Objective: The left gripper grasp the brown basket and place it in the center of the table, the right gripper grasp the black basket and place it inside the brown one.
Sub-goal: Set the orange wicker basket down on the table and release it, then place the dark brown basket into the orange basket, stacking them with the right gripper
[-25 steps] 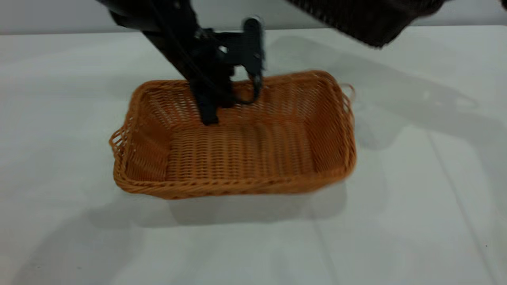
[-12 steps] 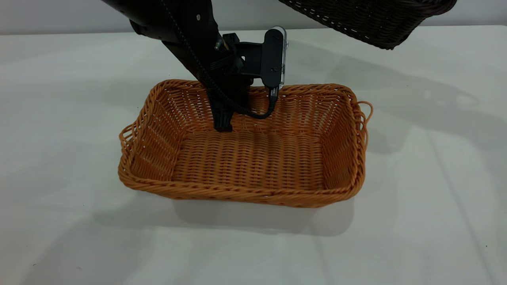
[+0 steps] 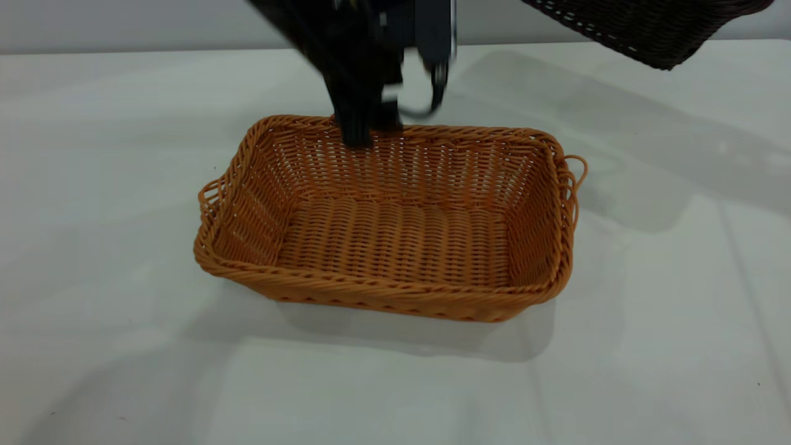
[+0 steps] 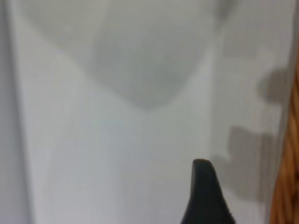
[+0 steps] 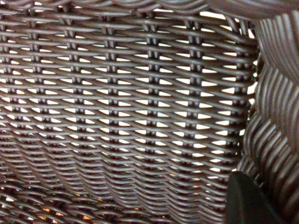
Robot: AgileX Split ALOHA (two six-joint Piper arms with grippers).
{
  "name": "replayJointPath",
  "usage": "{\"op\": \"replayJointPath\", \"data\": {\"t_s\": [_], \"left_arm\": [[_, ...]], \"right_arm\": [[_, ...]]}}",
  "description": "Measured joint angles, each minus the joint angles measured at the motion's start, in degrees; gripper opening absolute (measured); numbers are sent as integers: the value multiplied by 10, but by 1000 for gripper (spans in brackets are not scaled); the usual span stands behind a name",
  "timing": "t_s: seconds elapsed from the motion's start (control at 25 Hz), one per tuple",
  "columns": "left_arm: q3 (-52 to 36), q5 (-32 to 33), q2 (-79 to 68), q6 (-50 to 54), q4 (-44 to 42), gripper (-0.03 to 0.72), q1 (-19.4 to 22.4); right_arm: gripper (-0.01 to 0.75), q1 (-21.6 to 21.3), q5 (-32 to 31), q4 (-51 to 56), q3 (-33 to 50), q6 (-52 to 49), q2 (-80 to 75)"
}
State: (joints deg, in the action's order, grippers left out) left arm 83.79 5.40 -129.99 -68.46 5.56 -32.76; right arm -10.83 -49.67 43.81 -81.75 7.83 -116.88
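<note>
Basket point(image 3: 395, 228), brown, orange-tan wicker, braided rim, flat on counter point(image 3: 123, 185). Left pincer point(image 3: 371, 127) above far rim, part open, empty. Black basket point(image 3: 649, 28) aloft; right pincer grips it.

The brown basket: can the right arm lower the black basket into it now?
Probably yes: the brown basket lies empty and the left claw hangs above its far rim, while the black basket is held off to the right.

Soft overhead light; left arm point(image 3: 371, 55) motion-blurred.
</note>
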Motion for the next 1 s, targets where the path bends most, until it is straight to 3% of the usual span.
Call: {"op": "replayJointPath", "data": {"t_s": [0.28, 0.4, 0.8, 1.0], "left_arm": [[-1, 207, 156, 2, -2, 435, 1], [-2, 265, 232, 7, -4, 435, 2], [-3, 267, 410, 48, -4, 435, 2], [-3, 267, 428, 62, -4, 435, 2]], "right_arm": [[87, -17, -8, -1, 0, 9, -2], [87, 2, -30, -5, -1, 25, -12], [89, 181, -91, -56, 1, 44, -32], [89, 249, -36, -53, 58, 15, -32]]}}
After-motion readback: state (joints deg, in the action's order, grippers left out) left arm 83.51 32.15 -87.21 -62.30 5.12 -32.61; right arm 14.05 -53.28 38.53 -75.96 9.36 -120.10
